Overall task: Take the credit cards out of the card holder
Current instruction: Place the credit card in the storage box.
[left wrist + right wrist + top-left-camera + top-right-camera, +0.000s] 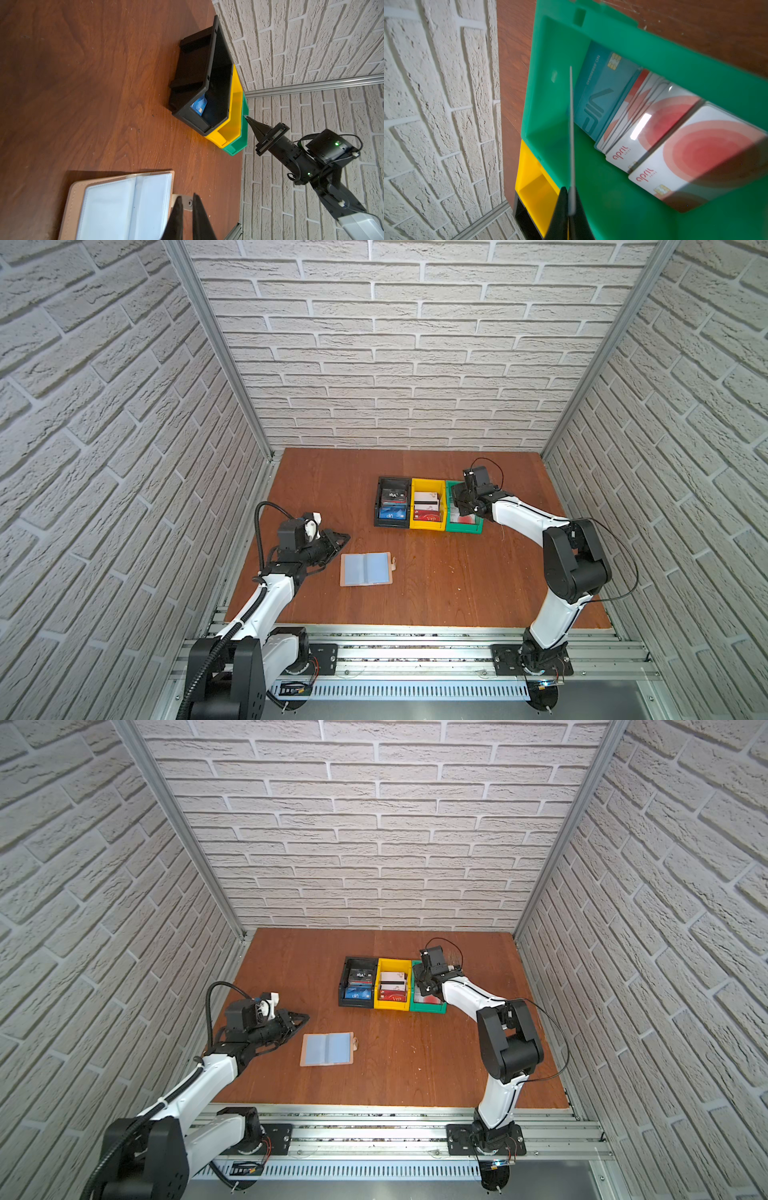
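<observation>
1. Currently, the card holder [365, 569] [327, 1049] is tan and lies open and flat on the desk [457, 585], left of frame centre in both top views. Its clear bluish sleeves face up, and the snap tab is at its right edge.
2. Left tool [338, 537]: just upper left of the card holder and apart from it, fingers narrowly parted with nothing between them.
3. Right tool [569, 191]: clamped on a held credit card [571, 124], seen edge-on, over the green bin [550, 83].
4. Black bin [379, 502], yellow bin [428, 482] and green bin stand in one touching row, right of frame centre, well apart from the card holder.
5. Binned credit cards:
   - black bin: a blue card [392, 513]
   - yellow bin: a red card [428, 515]
   - green bin: a teal "VIP" card [600, 93] and pale red-circle cards [695, 155]
</observation>
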Robot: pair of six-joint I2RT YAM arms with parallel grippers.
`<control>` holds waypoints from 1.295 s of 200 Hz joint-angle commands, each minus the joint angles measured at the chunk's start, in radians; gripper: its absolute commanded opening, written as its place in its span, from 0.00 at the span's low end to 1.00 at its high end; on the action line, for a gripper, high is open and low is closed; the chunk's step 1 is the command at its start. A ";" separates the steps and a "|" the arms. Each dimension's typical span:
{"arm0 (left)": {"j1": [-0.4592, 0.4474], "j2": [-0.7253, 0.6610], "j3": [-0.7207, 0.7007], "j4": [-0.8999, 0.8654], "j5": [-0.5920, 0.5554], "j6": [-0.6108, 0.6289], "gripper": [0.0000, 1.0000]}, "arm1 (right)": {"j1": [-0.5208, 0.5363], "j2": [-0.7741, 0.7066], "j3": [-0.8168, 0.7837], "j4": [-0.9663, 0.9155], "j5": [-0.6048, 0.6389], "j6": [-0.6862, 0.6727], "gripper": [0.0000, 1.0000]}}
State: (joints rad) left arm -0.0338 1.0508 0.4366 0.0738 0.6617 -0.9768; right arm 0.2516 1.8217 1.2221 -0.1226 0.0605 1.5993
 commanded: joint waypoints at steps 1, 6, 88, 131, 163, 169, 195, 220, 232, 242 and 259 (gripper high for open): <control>0.003 -0.015 -0.003 0.028 0.003 -0.003 0.14 | -0.009 0.020 0.011 0.055 -0.005 0.037 0.06; 0.003 -0.017 -0.002 0.029 0.002 -0.005 0.13 | -0.010 0.028 0.017 0.052 -0.004 0.036 0.06; 0.000 0.003 0.008 0.024 -0.007 -0.010 0.13 | -0.036 0.090 0.023 0.113 0.003 0.081 0.06; 0.000 0.003 0.009 0.023 -0.010 -0.013 0.13 | -0.049 0.147 0.009 0.239 -0.052 0.127 0.05; -0.002 0.006 0.011 0.023 -0.013 -0.014 0.14 | -0.054 0.192 0.027 0.268 -0.085 0.132 0.06; -0.003 0.006 0.013 0.023 -0.014 -0.014 0.14 | -0.054 0.194 0.029 0.270 -0.085 0.128 0.06; -0.005 0.010 0.014 0.024 -0.013 -0.014 0.13 | -0.055 0.184 0.029 0.260 -0.071 0.106 0.06; -0.006 0.014 0.013 0.026 -0.014 -0.013 0.13 | -0.058 0.179 0.024 0.256 -0.079 0.093 0.21; -0.006 0.017 0.014 0.027 -0.011 -0.013 0.14 | -0.060 0.176 0.016 0.266 -0.083 0.092 0.31; -0.008 0.018 0.014 0.029 -0.010 -0.013 0.14 | -0.062 0.174 0.007 0.287 -0.086 0.089 0.39; -0.009 0.019 0.015 0.029 -0.010 -0.013 0.14 | -0.064 0.174 -0.004 0.317 -0.092 0.084 0.45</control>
State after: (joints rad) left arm -0.0357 1.0637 0.4366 0.0742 0.6521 -0.9920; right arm 0.1928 1.9957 1.2369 0.1352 -0.0208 1.6951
